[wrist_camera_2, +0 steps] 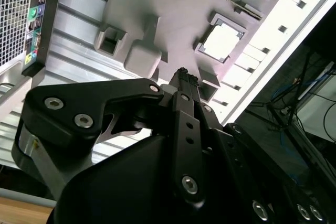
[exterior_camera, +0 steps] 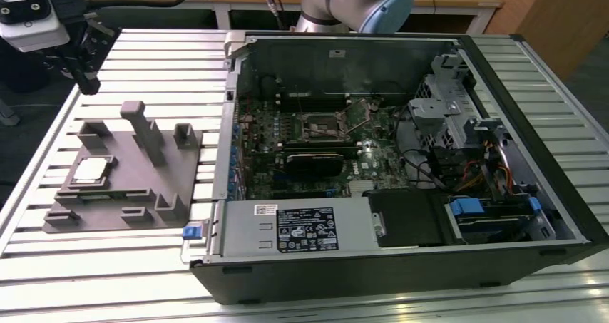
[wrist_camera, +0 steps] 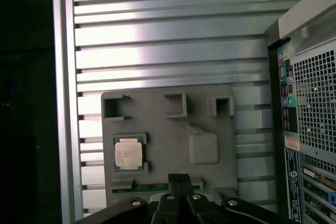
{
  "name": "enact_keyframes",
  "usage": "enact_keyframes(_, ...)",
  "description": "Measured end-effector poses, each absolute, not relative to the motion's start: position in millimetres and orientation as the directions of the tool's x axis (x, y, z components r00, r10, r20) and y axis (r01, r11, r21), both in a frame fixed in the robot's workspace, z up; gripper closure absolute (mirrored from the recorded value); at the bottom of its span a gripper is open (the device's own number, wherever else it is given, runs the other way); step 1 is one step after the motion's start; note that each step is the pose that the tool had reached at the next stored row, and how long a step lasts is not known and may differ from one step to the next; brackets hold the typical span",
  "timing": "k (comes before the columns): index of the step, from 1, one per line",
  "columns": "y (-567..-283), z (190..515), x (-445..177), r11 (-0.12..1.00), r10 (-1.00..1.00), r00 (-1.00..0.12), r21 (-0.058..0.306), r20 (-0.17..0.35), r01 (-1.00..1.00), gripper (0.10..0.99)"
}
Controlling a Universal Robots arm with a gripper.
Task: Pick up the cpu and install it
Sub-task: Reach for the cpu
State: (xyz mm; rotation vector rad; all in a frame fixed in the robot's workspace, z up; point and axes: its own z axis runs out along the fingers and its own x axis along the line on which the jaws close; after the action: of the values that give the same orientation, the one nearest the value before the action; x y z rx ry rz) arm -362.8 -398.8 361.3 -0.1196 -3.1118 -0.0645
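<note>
Sitting flat in a square recess of the one grey tray is the single cpu, pale top facing up. One open computer case is lying just beside the tray. The gripper is hovering near the tray with its fingers pressed together, gripping nothing. In both wrist views its body is hiding part of the tray's edge.

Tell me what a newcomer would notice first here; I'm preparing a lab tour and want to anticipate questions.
The large black computer case lying open on the slatted metal table dominates the exterior view's right, its green motherboard exposed. On the exterior view's left sits a grey plastic tray with the small silver-grey square cpu in a recess. The black gripper, shut and empty, hangs near the tray in the first wrist view.
</note>
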Motion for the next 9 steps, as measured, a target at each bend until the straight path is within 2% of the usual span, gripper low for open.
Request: enact_keyframes(9, -398.8, 359.9, -372.3, 0.996, 0.076, -0.997, 0.040, 0.032, 0.077, 0.980)
